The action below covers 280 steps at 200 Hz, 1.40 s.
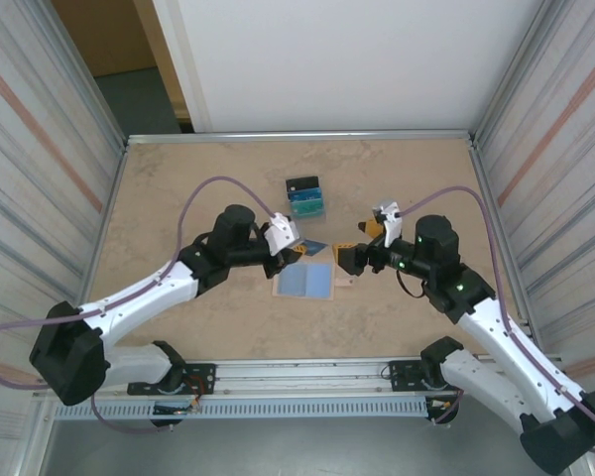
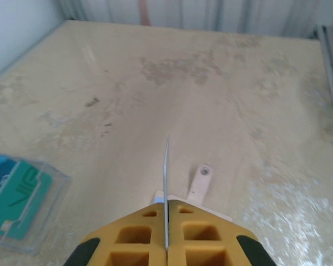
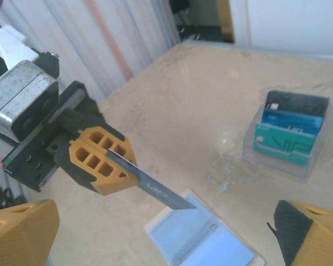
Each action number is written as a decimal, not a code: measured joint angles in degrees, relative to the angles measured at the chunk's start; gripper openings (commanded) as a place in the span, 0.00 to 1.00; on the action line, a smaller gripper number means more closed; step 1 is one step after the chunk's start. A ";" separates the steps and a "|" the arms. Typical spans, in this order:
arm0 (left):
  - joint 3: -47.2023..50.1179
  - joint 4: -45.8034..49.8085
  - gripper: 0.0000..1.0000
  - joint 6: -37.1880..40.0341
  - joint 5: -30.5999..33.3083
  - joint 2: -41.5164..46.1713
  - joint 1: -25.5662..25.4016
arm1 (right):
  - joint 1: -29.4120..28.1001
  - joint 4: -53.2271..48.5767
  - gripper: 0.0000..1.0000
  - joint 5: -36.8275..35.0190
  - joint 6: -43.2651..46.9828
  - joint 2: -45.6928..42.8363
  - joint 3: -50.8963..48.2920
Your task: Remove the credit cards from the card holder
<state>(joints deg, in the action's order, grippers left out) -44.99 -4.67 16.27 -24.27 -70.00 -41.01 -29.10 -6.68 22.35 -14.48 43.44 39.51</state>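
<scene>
Left gripper: your left gripper [image 1: 284, 260] was clenched on a dark credit card [image 3: 155, 191], its yellow fingers [image 3: 100, 160] pressed flat against both faces.
Card in grip: from the left wrist view you saw the card edge-on, a thin upright line between the closed jaws.
Card tip: it pointed sideways toward the open right gripper, well above the card holder [image 1: 304, 281].
Card holder: it lay open and flat on the surface [image 1: 178, 188], pale blue inside up, between your two grippers, with its small tan tab [image 2: 200, 185] lying flat beside it.
Right gripper: your right gripper [image 1: 347, 258] was released, jaws spread wide and holding nothing, well above the holder's right edge.
Clear tray: a clear tray [image 1: 305, 198] with black, blue and teal cards sat farther back, apart from the holder.
</scene>
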 measured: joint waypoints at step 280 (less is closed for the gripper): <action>11.28 -45.35 0.00 -46.18 -11.54 -2.45 9.42 | -0.52 77.02 0.29 18.84 -43.67 42.64 -4.31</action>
<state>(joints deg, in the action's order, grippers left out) -33.71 -50.02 -29.91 -35.81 -72.44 -31.59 -29.63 70.35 41.19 -58.15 86.08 35.20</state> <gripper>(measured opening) 0.047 0.357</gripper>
